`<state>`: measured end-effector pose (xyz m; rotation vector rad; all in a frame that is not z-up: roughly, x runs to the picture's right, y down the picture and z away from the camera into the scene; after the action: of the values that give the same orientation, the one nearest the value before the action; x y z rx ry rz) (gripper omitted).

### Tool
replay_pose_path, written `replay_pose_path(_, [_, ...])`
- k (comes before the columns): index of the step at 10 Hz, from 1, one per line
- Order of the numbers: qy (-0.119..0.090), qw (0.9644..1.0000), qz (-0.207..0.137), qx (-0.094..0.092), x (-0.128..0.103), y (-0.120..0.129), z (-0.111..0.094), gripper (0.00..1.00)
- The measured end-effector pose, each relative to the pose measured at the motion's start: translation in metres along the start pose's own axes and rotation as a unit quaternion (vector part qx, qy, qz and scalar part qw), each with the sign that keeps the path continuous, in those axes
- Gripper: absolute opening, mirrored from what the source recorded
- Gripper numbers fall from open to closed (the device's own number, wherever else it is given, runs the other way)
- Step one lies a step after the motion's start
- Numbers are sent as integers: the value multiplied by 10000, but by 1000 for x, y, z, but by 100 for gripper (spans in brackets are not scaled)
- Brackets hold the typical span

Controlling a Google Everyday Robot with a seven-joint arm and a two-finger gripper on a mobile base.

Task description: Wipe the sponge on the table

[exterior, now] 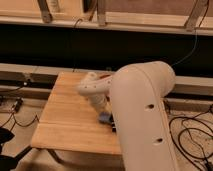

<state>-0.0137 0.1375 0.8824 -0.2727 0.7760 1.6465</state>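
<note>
The light wooden table (65,117) fills the middle left of the camera view. My big white arm (142,115) reaches in from the lower right, and its wrist bends down over the table's middle. The gripper (106,115) hangs at the end of that wrist, low on the tabletop and mostly hidden by the arm. It is shut on the sponge (103,118), a small light-blue block that shows just beneath it, resting on the wood near the middle.
A long dark ledge (35,75) runs behind the table along the wall. Black cables lie on the floor at the right (192,132) and at the left (12,107). The arm covers the table's right edge and near right corner.
</note>
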Motion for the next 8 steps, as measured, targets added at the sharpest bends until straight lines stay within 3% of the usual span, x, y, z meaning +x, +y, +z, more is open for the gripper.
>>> replay_pose_path(3, [-22,9991,62,-412,-19,32,3,12])
replay_pose_path(5, [18,9976,-143,-682,-16,58,-2,12])
replay_pose_path(8, [38,9912,-902,-973,25,98,-24,12])
